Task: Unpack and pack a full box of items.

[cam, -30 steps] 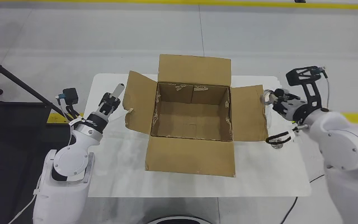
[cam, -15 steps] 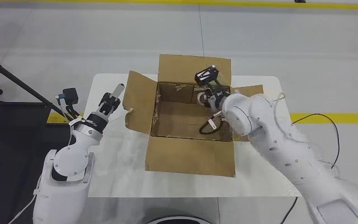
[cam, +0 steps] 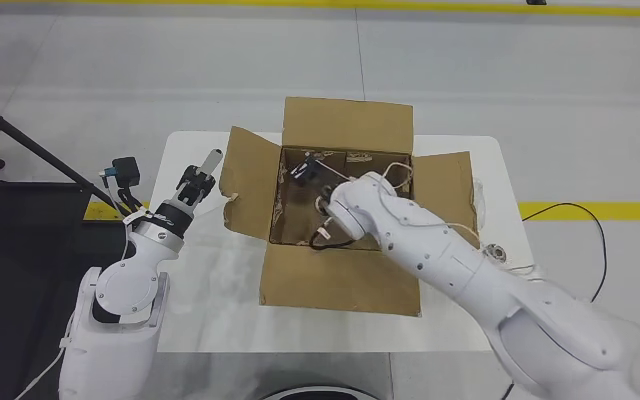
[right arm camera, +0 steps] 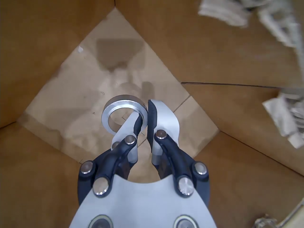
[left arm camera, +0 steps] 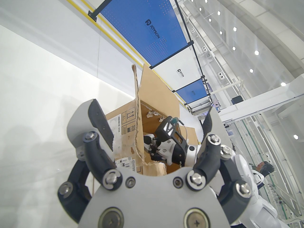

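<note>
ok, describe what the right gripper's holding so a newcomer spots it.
Find the open cardboard box on the table. Inside it, the right gripper pinches a ring by its rim. A shiny silver hoop, it stands out from the brown card and torn white scraps.

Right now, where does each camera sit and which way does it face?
Top view: above the arms, looking down at the table and open cardboard box; left arm and right arm show.
Left wrist view: beside the box, facing past the open left gripper toward the box and the hall ceiling.
Right wrist view: inside the box, facing its floor; the right gripper pinches a metal ring.
Shared: top and left wrist views both show the right arm in the box.
</note>
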Robot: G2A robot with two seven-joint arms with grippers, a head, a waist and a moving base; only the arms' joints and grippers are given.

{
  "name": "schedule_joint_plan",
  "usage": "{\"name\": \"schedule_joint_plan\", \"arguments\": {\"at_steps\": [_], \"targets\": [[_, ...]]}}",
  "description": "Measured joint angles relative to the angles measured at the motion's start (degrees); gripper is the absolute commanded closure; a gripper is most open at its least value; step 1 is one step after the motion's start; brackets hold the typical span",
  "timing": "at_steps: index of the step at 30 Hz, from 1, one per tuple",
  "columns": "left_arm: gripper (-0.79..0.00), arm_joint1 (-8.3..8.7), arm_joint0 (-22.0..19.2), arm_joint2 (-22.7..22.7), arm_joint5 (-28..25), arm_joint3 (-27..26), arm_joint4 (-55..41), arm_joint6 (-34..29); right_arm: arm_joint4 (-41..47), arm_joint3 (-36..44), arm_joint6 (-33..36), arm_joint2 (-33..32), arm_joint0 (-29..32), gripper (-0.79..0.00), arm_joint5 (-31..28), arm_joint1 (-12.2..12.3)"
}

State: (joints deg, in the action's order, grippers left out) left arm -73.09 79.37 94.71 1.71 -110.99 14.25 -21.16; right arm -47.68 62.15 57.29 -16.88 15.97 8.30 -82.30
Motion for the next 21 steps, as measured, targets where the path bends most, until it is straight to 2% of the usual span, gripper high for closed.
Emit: {"name": "schedule_joint_plan", "arguments": {"at_steps": [5, 9, 11, 16, 21], "targets": [[-0.785, 0.0, 0.0, 0.0, 0.0, 0.0, 0.0, 0.0, 1.3, -7.4, 0.5, 1.0, -0.5, -0.009, -2.3, -3.5], [-0.785, 0.0, 0.0, 0.0, 0.0, 0.0, 0.0, 0.0, 1.9, -12.1, 0.3, 1.0, -0.9, -0.215, -3.9, -5.8], [-0.785, 0.0, 0.0, 0.0, 0.0, 0.0, 0.0, 0.0, 1.9, -13.5, 0.2, 0.8, -1.0, -0.252, -4.4, -6.5], [-0.785, 0.0, 0.0, 0.0, 0.0, 0.0, 0.0, 0.0, 1.4, -16.0, -0.4, -0.2, -1.3, -0.274, -4.4, -7.8], [-0.785, 0.0, 0.0, 0.0, 0.0, 0.0, 0.0, 0.0, 0.5, -14.8, 0.2, -1.9, -0.9, -0.299, -4.3, -7.6]]}}
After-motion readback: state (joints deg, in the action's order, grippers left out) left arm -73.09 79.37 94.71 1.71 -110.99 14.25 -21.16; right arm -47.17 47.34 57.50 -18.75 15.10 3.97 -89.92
